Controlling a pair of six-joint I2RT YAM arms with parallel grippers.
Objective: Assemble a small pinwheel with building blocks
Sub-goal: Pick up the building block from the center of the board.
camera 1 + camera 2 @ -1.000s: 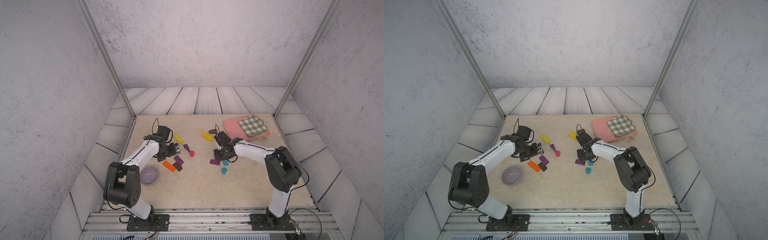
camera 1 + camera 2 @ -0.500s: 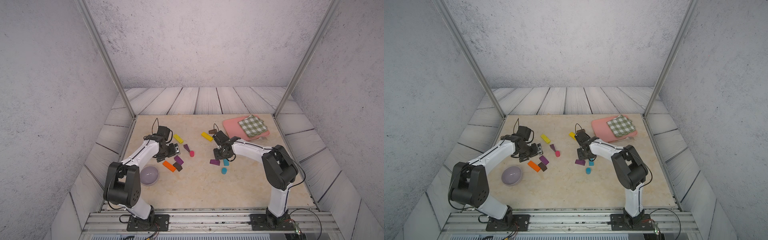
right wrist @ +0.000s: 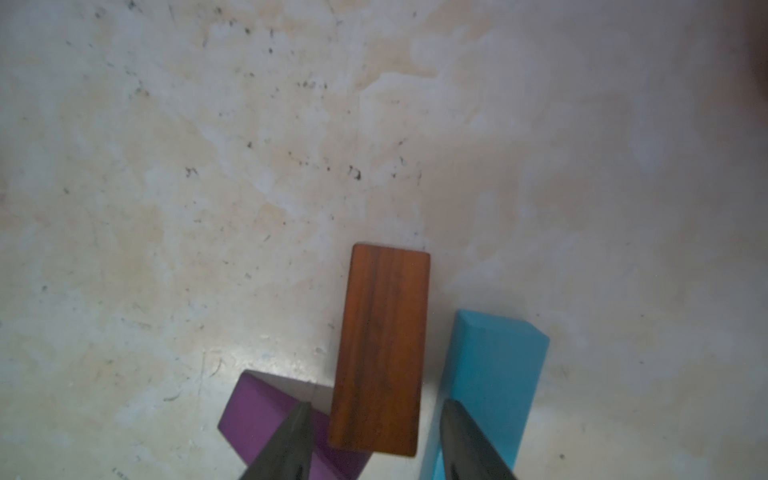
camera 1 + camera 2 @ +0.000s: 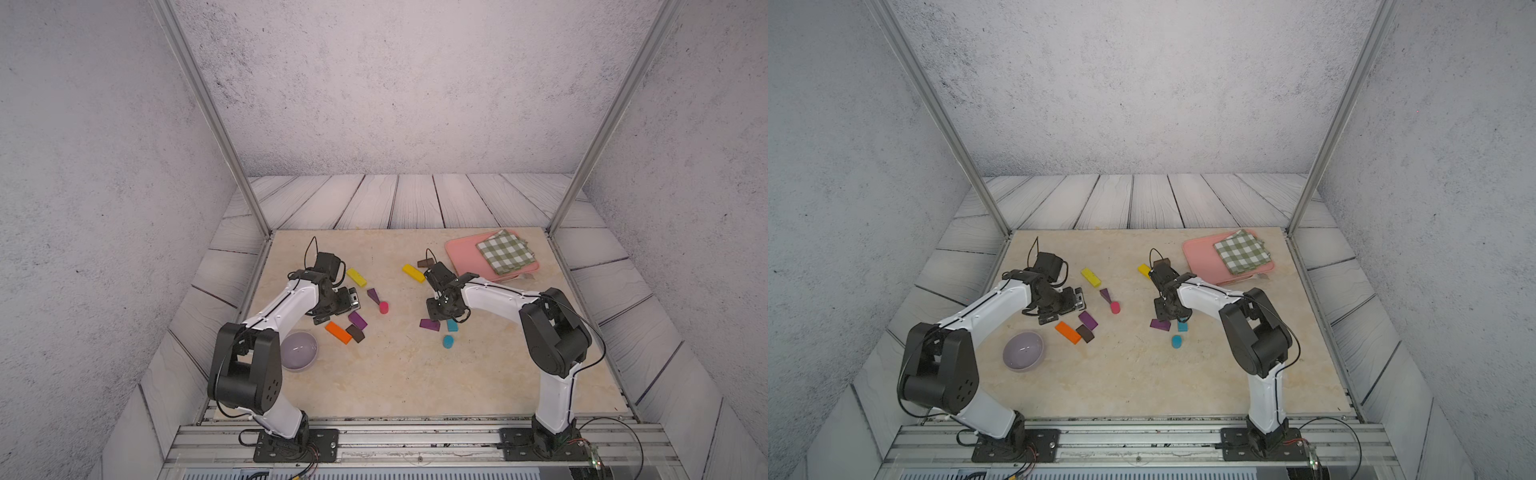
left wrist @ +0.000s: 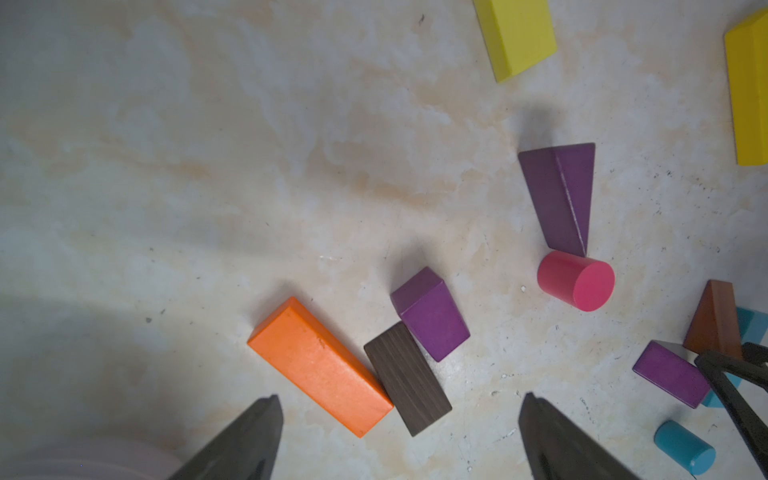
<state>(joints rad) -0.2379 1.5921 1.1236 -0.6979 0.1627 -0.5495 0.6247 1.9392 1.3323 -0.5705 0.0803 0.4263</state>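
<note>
1. Focus: brown wedge (image 3: 380,349) stands on the table (image 4: 395,382), a little toward 3 from centre. In both top views it is hidden under the right gripper (image 3: 376,403).
2. Fingers of right gripper part-spread, one on each side of the wedge. Cannot tell whether they touch it.
3. Dial with 12 at the far wall: purple block (image 4: 429,324) at that gripper's 7, teal bar (image 4: 452,325) at its 5, blue cylinder (image 4: 447,341) at 6, apart.
4. Toward table's 9: left gripper (image 5: 399,397), fingers spread wide, holding nothing, above orange bar (image 5: 320,365), which touches dark brown block (image 5: 407,378).
5. Nearby, pink cylinder (image 4: 383,307) touches the tip of purple wedge (image 4: 373,295).
6. Outer edge: pink tray (image 4: 461,253) with checked cloth (image 4: 505,251) at 1, lilac bowl (image 4: 297,351) at 8.
</note>
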